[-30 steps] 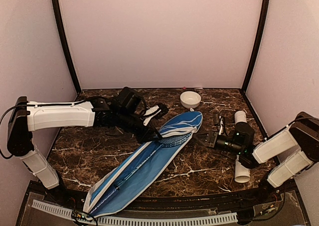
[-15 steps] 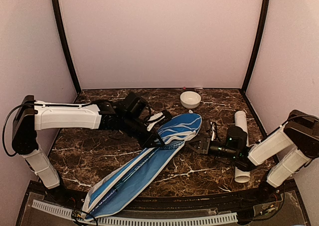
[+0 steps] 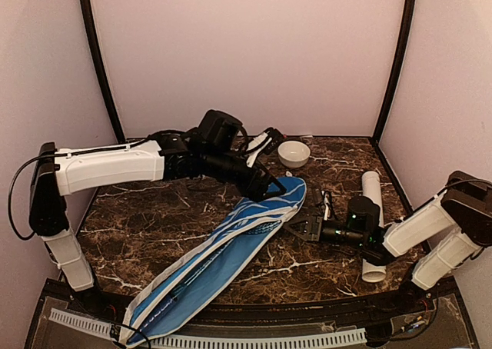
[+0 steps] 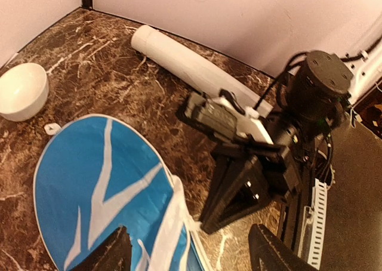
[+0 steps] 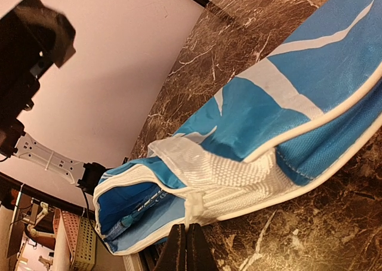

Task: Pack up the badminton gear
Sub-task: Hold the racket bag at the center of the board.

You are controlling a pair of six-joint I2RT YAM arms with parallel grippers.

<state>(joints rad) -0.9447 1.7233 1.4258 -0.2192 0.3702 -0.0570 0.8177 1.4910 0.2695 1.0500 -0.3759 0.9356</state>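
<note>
Right tool (image 5: 185, 247) pinches the racket cover (image 3: 231, 245) by its white edge near its 2 o'clock end, long axis 2-to-8, left tool (image 4: 190, 254) spread over that same end.

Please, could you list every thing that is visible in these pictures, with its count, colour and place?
cover: one, blue with white trim, lying diagonally across the table, its near part open
racket: thin dark shaft inside the cover; count unclear
tube: one, white, lying on the right, partly behind the right arm
bowl: one, white, at the back
table: one, dark marble
left gripper: black, open, above the cover's wide end
right gripper: black, shut on the cover's white edge
</note>
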